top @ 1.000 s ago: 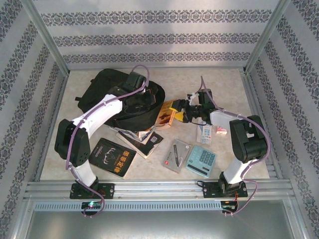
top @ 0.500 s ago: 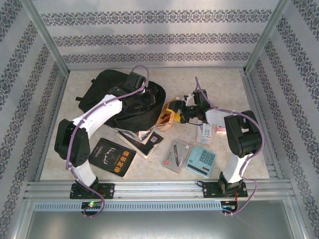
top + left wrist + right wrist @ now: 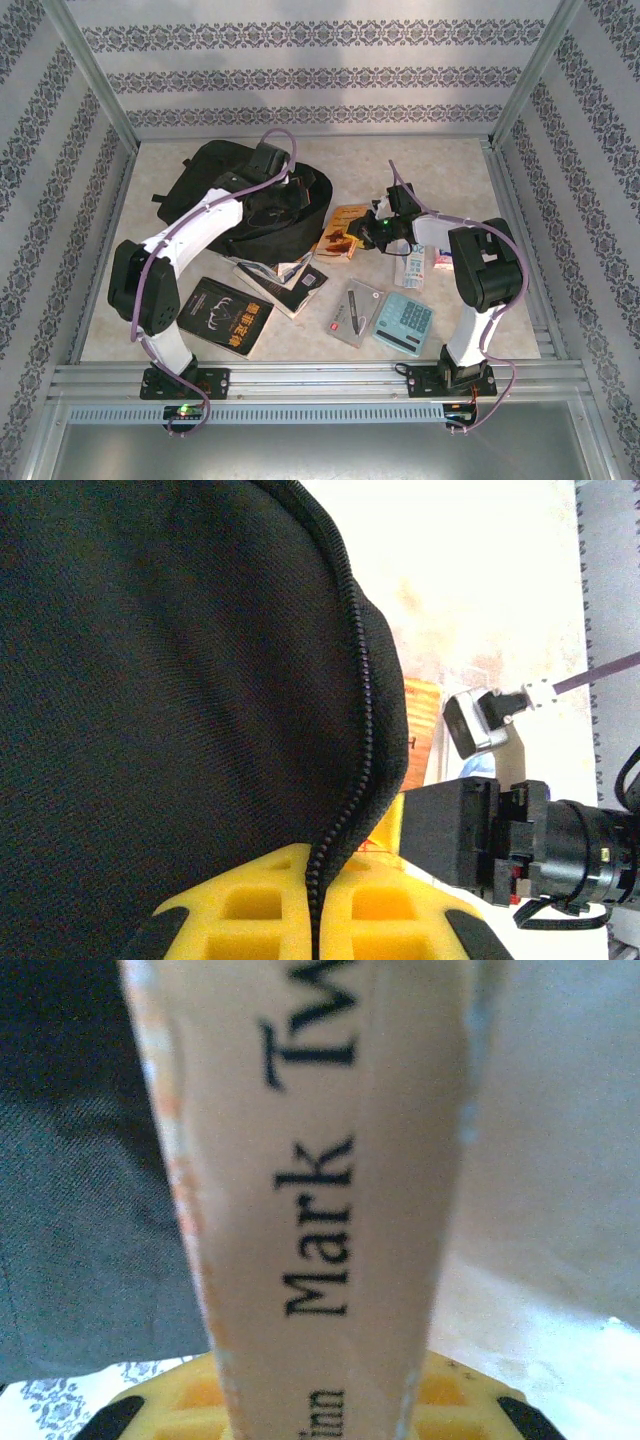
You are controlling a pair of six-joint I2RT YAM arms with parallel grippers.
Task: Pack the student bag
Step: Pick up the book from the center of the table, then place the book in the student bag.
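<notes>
The large black soft fabric backpack [image 3: 210,175] lies near the far-left corner of the bench [image 3: 445,165], the left gripper [image 3: 318,905] clamped on its zippered rim. The right gripper [image 3: 320,1405] pinches a tan-spined paperback book [image 3: 315,1160] (spine lettered "Mark Tw") just beside it.

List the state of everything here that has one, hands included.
student bag, unzipped, its zipper edge pinched by the left hand
left hand, shut on the bag's zipper edge
right hand, shut on the Mark Twain book
Mark Twain book, closed, spine between the right hand's fingers
calculator, lying flat, face up
black-covered book, closed, lying flat
</notes>
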